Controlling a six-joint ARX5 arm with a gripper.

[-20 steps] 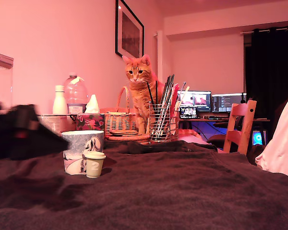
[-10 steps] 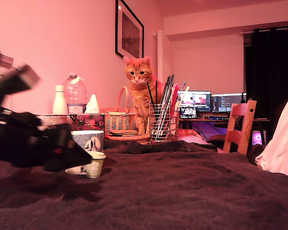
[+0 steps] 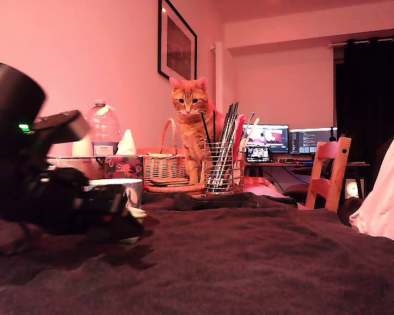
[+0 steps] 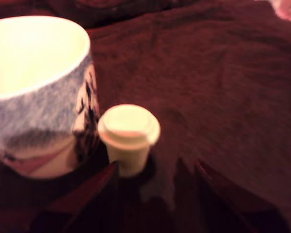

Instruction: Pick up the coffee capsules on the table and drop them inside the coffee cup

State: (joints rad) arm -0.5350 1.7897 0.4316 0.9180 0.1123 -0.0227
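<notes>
- Gripper (image 4: 157, 194), wrist view: both dark fingers (image 4: 82, 194) reach in from the near edge with a broad gap between them, spread wide and holding nothing.
- Wrist view: the cream capsule (image 4: 129, 138) stands upright on the dark cloth (image 4: 223, 97), wide rim up, its long axis vertical. It sits just ahead of the fingertips and off-centre, close beside one finger rather than midway in the gap. My judgement is that the hand needs a small sideways shift toward that finger before it closes.
- Wrist view: the coffee cup (image 4: 43, 116) stands just beside the capsule; whether they touch I cannot tell. Its pale mouth faces up and looks empty as far as it shows, though one side is cut off by the frame edge.
- Wrist view: the picture is soft, so the fingertips' exact reach past the capsule's base is unclear.
- Exterior view: the arm fills the exterior view's left, low over the cloth, and the gripper (image 3: 121, 226) covers most of the capsule; only a pale sliver of its rim (image 3: 137, 212) shows. The cup (image 3: 126, 190) peeks out behind it.
- Exterior view: no blue capsule is visible in either picture.
</notes>
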